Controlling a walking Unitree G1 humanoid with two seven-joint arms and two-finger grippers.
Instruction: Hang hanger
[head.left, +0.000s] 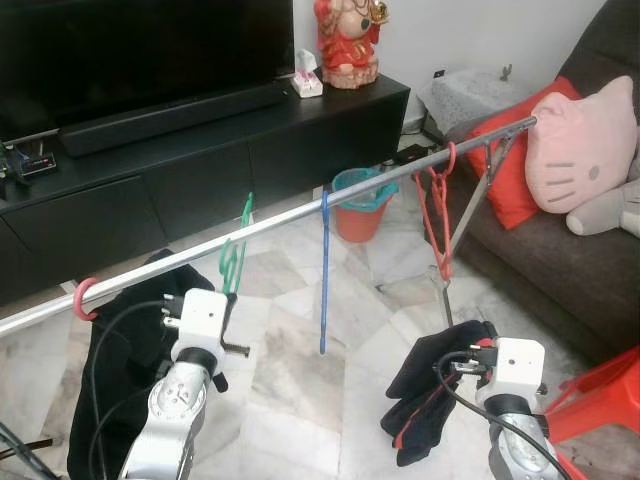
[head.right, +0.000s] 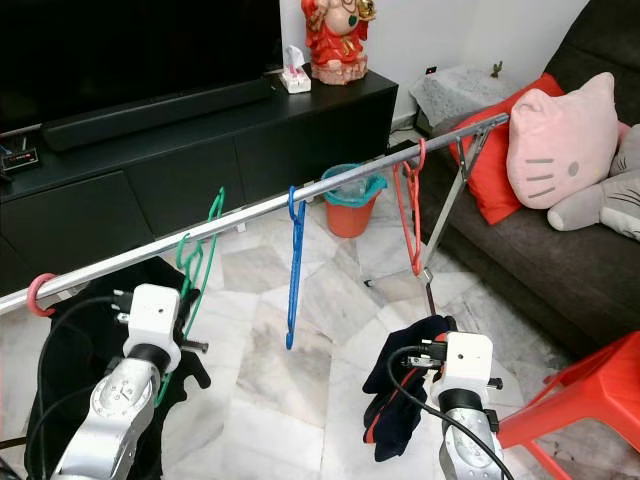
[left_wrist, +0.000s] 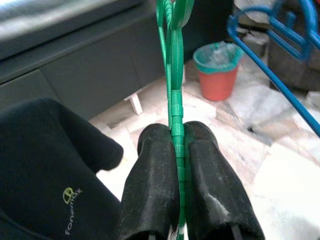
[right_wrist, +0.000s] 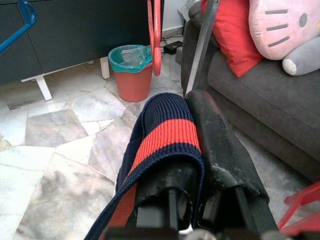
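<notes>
A silver rail (head.left: 300, 212) runs slantwise across the room. My left gripper (left_wrist: 175, 132) is shut on a green hanger (left_wrist: 174, 75) just below the rail; the hanger's hook (head.left: 247, 208) reaches up to the rail, and I cannot tell whether it rests on it. A blue hanger (head.left: 324, 270) and a red hanger (head.left: 438, 215) hang further right. My right gripper (right_wrist: 192, 100) is low on the right, shut on a navy garment with red stripes (right_wrist: 167, 130), which droops below it (head.left: 430, 390).
A black garment (head.left: 120, 360) hangs from a pink hook (head.left: 85, 297) at the rail's left end. A black TV cabinet (head.left: 200, 170) and an orange bin (head.left: 362, 205) stand behind. A sofa (head.left: 560, 260) with cushions is on the right, and a red stool (head.left: 600, 400) near my right arm.
</notes>
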